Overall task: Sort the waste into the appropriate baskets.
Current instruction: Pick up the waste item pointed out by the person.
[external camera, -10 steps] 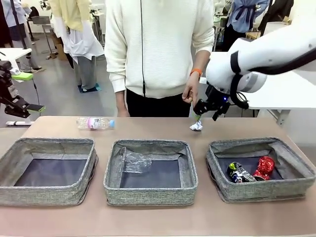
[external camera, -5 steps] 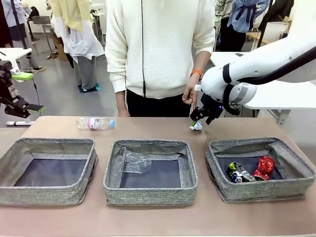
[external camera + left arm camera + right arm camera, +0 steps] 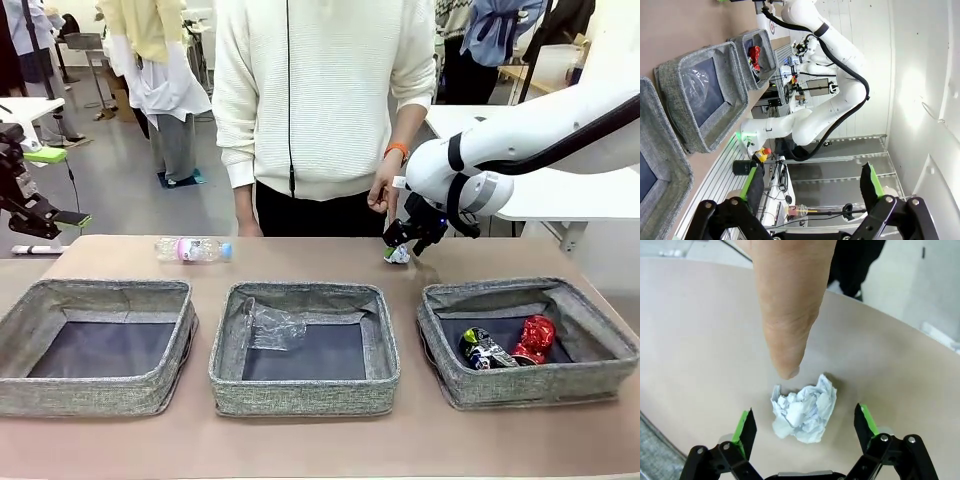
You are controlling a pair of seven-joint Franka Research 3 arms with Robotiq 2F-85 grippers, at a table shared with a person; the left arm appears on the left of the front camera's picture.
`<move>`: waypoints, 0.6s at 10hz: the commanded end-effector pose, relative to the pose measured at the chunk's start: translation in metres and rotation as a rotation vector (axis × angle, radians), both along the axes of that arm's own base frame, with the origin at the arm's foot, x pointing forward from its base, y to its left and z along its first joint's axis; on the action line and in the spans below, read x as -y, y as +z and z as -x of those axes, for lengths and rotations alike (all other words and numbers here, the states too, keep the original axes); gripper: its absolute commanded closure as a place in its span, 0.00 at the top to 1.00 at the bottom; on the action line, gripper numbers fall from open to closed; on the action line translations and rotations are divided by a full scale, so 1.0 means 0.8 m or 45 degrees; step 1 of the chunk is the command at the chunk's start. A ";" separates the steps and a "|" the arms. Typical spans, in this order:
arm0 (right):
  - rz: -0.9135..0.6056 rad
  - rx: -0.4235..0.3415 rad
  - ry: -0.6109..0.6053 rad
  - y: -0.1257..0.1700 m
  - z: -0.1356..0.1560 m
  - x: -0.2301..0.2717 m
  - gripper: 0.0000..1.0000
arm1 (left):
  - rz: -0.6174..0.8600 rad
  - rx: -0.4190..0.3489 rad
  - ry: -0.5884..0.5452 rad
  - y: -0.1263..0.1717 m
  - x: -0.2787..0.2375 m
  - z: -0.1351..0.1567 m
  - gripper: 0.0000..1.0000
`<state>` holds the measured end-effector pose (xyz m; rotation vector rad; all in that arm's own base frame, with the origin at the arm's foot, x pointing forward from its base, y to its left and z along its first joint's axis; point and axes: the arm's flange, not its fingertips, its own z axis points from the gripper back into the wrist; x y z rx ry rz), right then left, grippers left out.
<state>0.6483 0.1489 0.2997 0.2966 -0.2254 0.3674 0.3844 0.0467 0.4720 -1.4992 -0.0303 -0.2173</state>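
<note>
A white paper wad [image 3: 398, 255] [image 3: 803, 408] lies on the table behind the gap between the middle and right baskets. My right gripper [image 3: 405, 243] [image 3: 805, 427] hangs just over it, open, one finger on each side. A person's hand [image 3: 787, 305] points down at the wad, its fingertip close above it. The right basket holds the dark printed can [image 3: 482, 349] and the crushed red can [image 3: 536, 338]. Crumpled clear plastic [image 3: 270, 326] lies in the middle basket [image 3: 305, 392]. The clear bottle [image 3: 193, 249] lies at the table's far left. My left gripper [image 3: 810, 192] is open, raised off to the left.
The left basket [image 3: 95, 390] holds nothing. The person [image 3: 320, 100] stands at the far edge of the table, behind the middle basket. Bare table runs along the front of the baskets.
My right gripper has come down and leftward onto the paper wad, its fingers now straddling it. The left arm and the waste have not moved.
</note>
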 end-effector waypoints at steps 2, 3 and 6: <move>0.023 -0.039 -0.016 0.003 -0.010 -0.003 0.44 | 0.003 -0.007 0.009 0.005 0.001 0.002 1.00; 0.013 -0.036 -0.017 0.005 -0.010 -0.003 0.41 | 0.003 -0.007 0.009 0.005 0.001 0.002 1.00; 0.007 -0.043 -0.019 0.006 -0.011 -0.003 0.00 | 0.003 -0.007 0.009 0.005 0.001 0.002 1.00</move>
